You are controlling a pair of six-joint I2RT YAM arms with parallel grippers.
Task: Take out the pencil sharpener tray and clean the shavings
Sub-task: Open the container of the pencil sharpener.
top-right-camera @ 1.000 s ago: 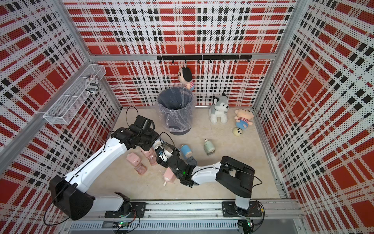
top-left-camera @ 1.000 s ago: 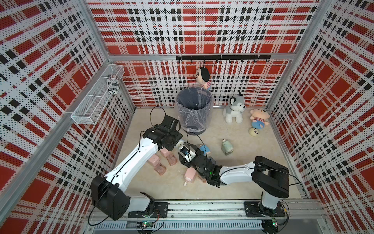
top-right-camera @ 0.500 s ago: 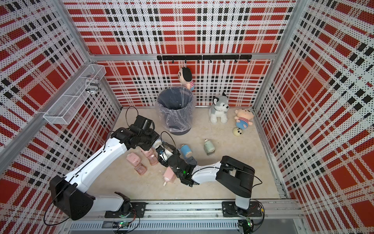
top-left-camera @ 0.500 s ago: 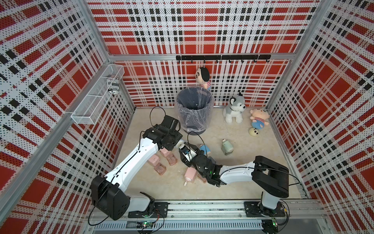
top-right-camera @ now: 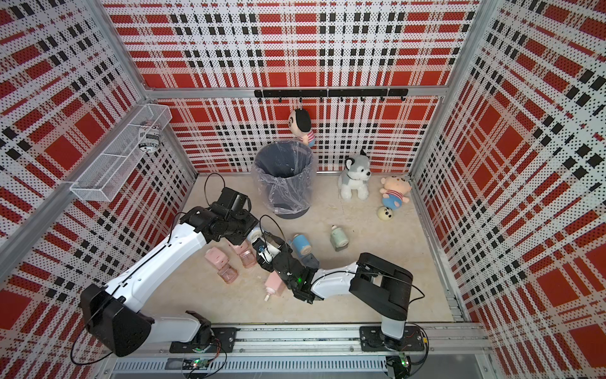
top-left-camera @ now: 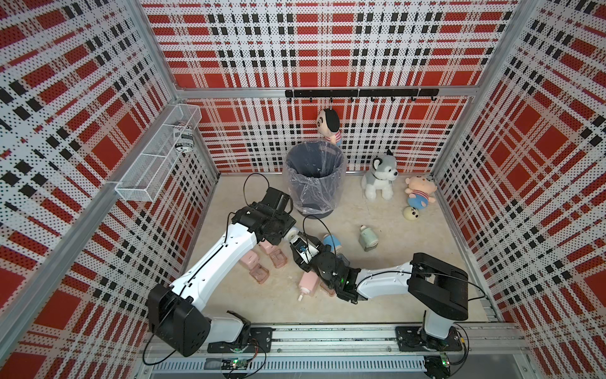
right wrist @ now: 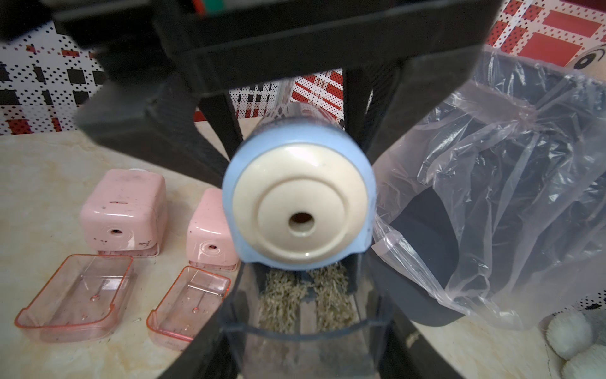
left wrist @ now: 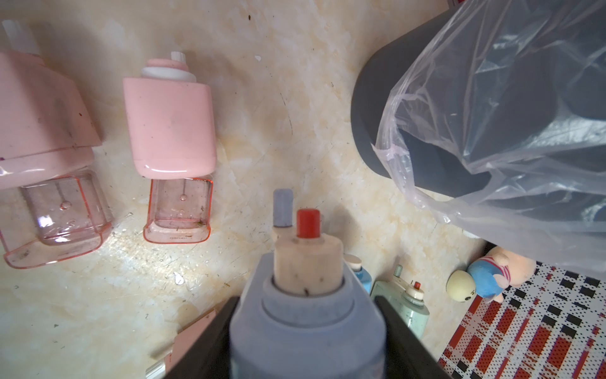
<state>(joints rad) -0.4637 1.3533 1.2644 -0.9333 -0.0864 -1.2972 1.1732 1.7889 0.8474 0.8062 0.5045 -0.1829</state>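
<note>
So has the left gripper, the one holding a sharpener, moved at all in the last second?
No. Judged against the bin in a top view, the left gripper sits where it was, shut on its sharpener.

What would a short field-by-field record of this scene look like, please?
Left gripper: shut on blue sharpener
Right gripper: shut on the sharpener's clear tray
Tray contents: shavings, not yet emptied
Bin: lined with a plastic bag, close beside the held sharpener
Pink trays: three, pulled out, lying on the table in front of their pink sharpeners
</note>
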